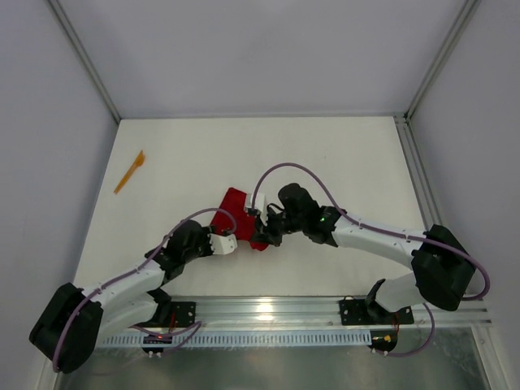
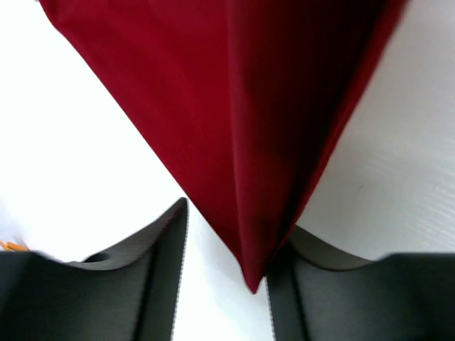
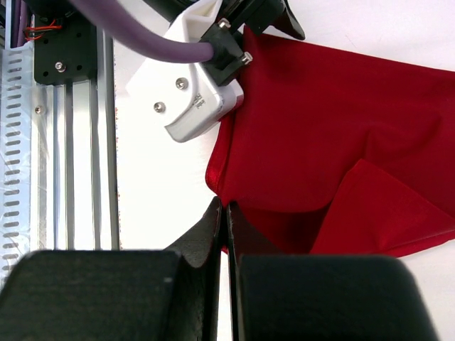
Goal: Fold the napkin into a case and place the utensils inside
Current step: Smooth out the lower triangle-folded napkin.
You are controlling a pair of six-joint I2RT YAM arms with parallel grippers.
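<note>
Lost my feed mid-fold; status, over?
Left gripper open around napkin corner. Right gripper shut on napkin edge. One orange utensil far left, clear of both.

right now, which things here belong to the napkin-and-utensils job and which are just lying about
Job: red napkin; orange plastic utensil.
Lying about: nothing loose that I can see; only rig parts, the aluminium rail and purple cables.
</note>
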